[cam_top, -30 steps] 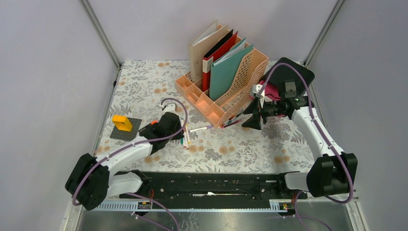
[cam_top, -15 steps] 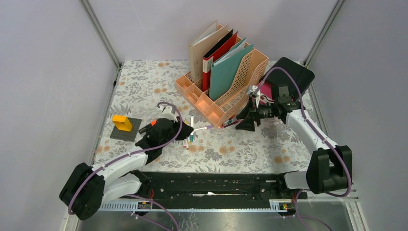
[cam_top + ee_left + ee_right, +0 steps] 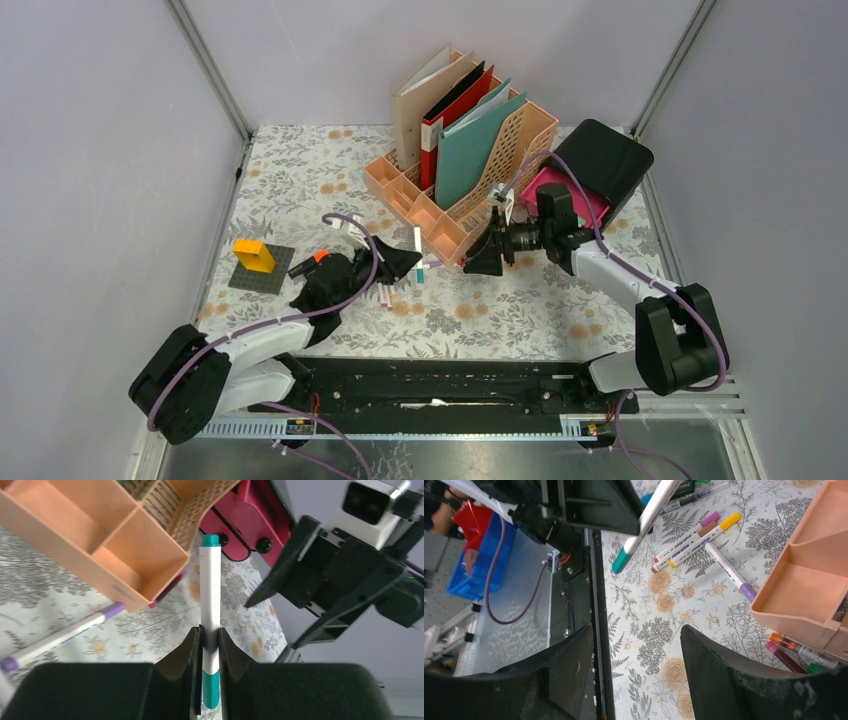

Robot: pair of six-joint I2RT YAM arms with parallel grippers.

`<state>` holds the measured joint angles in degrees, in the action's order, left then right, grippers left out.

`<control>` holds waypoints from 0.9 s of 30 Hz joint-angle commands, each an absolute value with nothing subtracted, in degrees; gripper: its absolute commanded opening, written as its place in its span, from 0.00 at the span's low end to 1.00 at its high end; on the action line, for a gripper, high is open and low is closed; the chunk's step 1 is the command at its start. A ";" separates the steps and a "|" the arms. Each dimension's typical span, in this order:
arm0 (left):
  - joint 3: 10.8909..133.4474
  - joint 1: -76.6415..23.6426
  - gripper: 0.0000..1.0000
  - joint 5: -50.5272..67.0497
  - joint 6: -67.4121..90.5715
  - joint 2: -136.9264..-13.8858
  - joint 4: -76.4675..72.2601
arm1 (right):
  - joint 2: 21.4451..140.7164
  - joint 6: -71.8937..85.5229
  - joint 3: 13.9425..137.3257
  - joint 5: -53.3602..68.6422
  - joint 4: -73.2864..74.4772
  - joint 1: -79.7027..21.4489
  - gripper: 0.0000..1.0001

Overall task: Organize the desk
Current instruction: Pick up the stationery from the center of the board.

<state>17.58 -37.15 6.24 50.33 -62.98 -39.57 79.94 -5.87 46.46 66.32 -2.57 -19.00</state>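
Note:
The desk [image 3: 300, 180] is covered by a floral cloth. My left gripper [image 3: 405, 263] is shut on a white marker with teal ends [image 3: 419, 252] and holds it upright above the cloth, just in front of the peach file rack [image 3: 460, 170]. In the left wrist view the marker [image 3: 210, 595] stands between my shut jaws [image 3: 210, 640], near the rack's empty front compartments [image 3: 145, 570]. My right gripper [image 3: 478, 258] is open and empty at the rack's near right corner, facing the left gripper. In the right wrist view [image 3: 636, 630] it hovers over bare cloth, with the marker [image 3: 644, 520] ahead.
Loose markers lie on the cloth: a purple one [image 3: 730, 572], pink and yellow ones [image 3: 694, 537], and several under the rack's edge [image 3: 794, 650]. A yellow block on a dark baseplate [image 3: 254, 256] sits at the left. A black box with a pink part [image 3: 605, 160] stands at the right.
My left gripper has lifted the teal marker off the cloth and carried it right, toward the rack. My right gripper has moved left to the rack's near corner.

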 commanded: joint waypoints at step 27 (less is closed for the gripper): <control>25.61 -51.14 0.00 -5.69 53.59 -77.96 -62.15 | 85.99 17.86 43.50 65.11 -26.89 -26.05 0.62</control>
<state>22.94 -50.54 -3.62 53.84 -77.45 -57.14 85.49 16.25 42.46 65.34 -23.81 -25.28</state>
